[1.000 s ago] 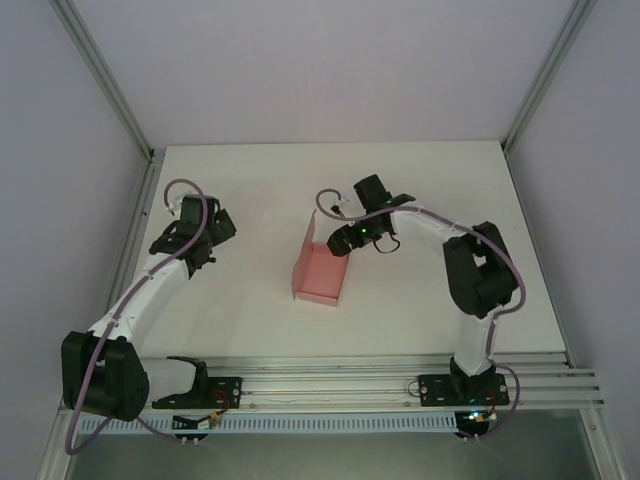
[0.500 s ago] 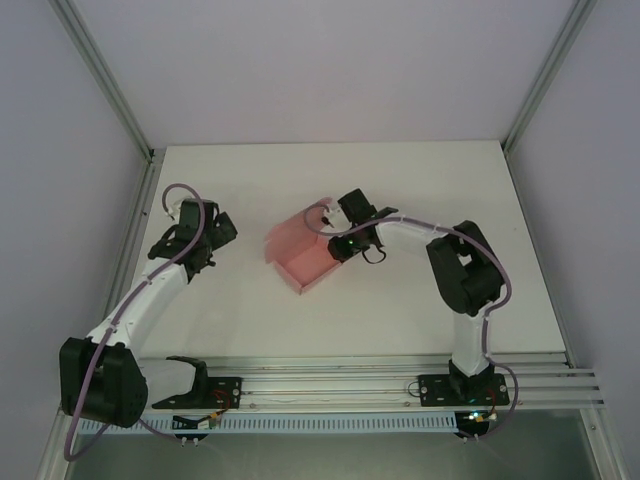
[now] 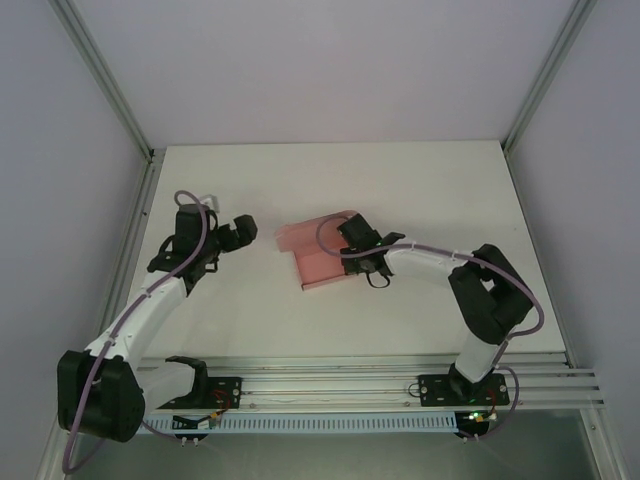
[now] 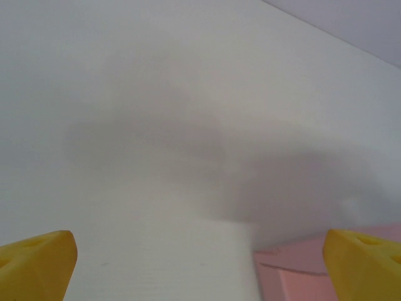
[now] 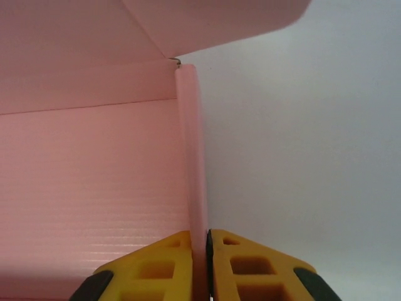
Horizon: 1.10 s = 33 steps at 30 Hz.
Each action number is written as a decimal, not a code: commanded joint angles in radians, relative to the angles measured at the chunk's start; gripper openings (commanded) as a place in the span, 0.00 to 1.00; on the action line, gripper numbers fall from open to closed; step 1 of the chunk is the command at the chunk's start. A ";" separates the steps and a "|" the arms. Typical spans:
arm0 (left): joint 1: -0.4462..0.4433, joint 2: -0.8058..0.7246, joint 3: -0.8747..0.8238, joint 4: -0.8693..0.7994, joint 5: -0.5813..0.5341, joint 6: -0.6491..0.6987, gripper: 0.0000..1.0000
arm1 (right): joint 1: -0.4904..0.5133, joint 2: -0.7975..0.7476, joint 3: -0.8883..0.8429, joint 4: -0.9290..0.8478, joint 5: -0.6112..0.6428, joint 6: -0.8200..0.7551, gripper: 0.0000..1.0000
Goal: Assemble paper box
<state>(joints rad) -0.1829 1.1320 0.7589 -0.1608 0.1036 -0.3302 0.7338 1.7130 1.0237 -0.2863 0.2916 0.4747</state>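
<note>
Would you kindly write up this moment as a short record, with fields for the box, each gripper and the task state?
box: pink, partly folded, top open, lying mid-table
right gripper: shut on a side wall of the box
left gripper: open, empty, to the left of the box and apart from it
table: white, bare around the box
task state: walls partly up, box not yet closed
</note>
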 commanded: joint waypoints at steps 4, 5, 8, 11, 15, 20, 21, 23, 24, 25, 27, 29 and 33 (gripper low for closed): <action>-0.011 0.015 -0.023 0.118 0.242 0.135 1.00 | 0.060 -0.069 -0.045 -0.031 0.080 0.266 0.17; -0.013 0.012 -0.021 0.116 0.251 0.150 1.00 | 0.064 -0.078 -0.049 -0.040 0.079 0.286 0.20; -0.015 0.008 -0.021 0.112 0.284 0.211 1.00 | 0.064 -0.105 -0.057 -0.055 0.094 0.273 0.30; -0.015 0.016 -0.012 0.070 0.313 0.305 1.00 | 0.059 -0.146 -0.045 -0.090 0.129 0.154 0.38; -0.020 0.067 0.033 0.043 0.351 0.418 1.00 | 0.028 -0.228 -0.054 -0.078 0.199 -0.126 0.53; -0.023 0.224 0.194 -0.099 0.475 0.633 0.96 | -0.200 -0.276 -0.046 -0.030 -0.279 -0.511 0.82; -0.025 0.258 0.231 -0.143 0.462 0.649 0.93 | -0.231 -0.277 -0.049 -0.007 -0.338 -0.581 0.83; -0.027 0.330 0.311 -0.251 0.495 0.716 0.86 | -0.289 -0.268 -0.049 0.045 -0.427 -0.692 0.84; -0.032 0.359 0.344 -0.298 0.517 0.753 0.84 | -0.318 -0.256 -0.038 0.062 -0.475 -0.723 0.84; -0.037 0.385 0.369 -0.328 0.534 0.785 0.81 | -0.347 -0.239 -0.017 0.057 -0.544 -0.755 0.83; -0.054 0.429 0.407 -0.364 0.532 0.831 0.74 | -0.382 -0.192 0.050 0.010 -0.662 -0.801 0.78; -0.081 0.463 0.436 -0.394 0.506 0.861 0.69 | -0.385 -0.138 0.124 -0.073 -0.712 -0.847 0.74; -0.136 0.512 0.472 -0.424 0.425 0.897 0.62 | -0.384 -0.057 0.206 -0.178 -0.746 -0.884 0.63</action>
<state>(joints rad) -0.2897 1.6245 1.1961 -0.5026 0.5621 0.4889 0.3466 1.6241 1.1915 -0.3645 -0.3286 -0.3088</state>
